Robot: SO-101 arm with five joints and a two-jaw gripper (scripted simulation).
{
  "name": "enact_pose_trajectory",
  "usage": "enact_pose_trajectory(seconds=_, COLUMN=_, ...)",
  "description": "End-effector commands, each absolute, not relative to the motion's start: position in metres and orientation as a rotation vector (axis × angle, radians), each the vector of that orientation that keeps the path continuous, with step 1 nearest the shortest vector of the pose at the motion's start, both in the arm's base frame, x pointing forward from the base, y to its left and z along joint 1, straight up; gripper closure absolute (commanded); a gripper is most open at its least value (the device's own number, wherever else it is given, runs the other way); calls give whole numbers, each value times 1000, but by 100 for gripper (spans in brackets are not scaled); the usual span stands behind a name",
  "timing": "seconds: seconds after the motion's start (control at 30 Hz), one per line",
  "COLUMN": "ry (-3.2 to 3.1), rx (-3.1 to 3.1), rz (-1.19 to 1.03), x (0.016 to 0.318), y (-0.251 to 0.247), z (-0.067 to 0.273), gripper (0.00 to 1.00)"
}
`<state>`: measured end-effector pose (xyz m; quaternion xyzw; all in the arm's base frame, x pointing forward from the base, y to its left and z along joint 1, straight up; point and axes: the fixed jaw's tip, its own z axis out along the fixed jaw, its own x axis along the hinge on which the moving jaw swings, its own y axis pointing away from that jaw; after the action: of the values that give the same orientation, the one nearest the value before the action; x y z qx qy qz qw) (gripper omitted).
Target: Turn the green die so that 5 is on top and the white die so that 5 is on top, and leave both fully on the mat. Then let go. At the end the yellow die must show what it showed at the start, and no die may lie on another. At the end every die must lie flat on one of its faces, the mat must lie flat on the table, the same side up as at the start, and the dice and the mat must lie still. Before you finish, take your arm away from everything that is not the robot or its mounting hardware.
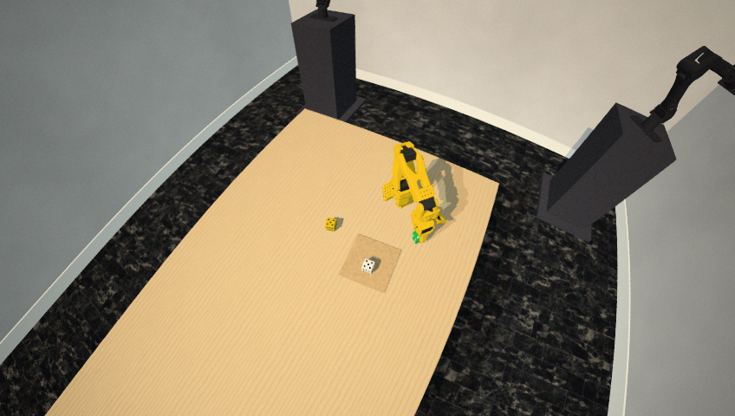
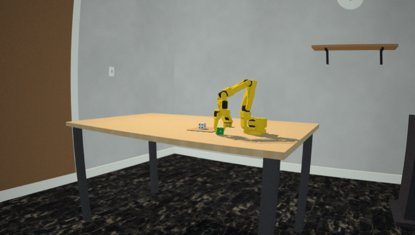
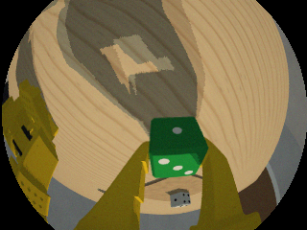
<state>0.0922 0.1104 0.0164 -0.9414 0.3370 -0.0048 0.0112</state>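
Dice: three are showing, one green die (image 1: 416, 237) (image 2: 219, 130) (image 3: 177, 144), one white die (image 1: 367, 265) (image 2: 201, 125) (image 3: 180, 198) and one yellow die (image 1: 330, 224) (image 2: 228, 125)
Mat (image 1: 353, 260) (image 2: 193, 129): one is lying under a single die
Table (image 1: 231, 283) (image 2: 130, 125) (image 3: 245, 96): one is standing on four dark legs
Yellow arm (image 1: 419, 178) (image 2: 249, 94): one is standing on the table
Gripper (image 1: 419, 237) (image 2: 219, 129) (image 3: 175, 155): one is showing, with two fingers
Dark pedestals: two are standing beyond the table, one nearer the top view's left (image 1: 316, 67), one at its right (image 1: 608, 159)
Black arms: two are rising from them, one (image 1: 323, 3) mostly cut off, one (image 1: 693, 69) partly
Wall shelf (image 2: 354, 47): one is resting on two brackets
Wall plate (image 2: 111, 71): one is showing
Round white wall fixture (image 2: 350, 3): one is showing, partly cut off
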Motion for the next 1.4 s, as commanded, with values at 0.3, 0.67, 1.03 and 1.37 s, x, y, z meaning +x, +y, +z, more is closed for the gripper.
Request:
enact_pose_trajectory(seconds=0.3, ry=1049, rx=-2919, rz=-22, x=93, y=113, z=17, gripper=100)
enact_pose_trajectory(seconds=0.67, ry=1049, rx=-2919, rz=-22, x=93, y=113, z=16, gripper=100)
enact_pose_trajectory(seconds=1.03, ry=1049, rx=-2919, rz=-22, x=93, y=113, z=16, gripper=83)
enact_pose_trajectory(seconds=1.37, ry=1049, rx=-2919, rz=-22, x=93, y=113, z=16, gripper=82)
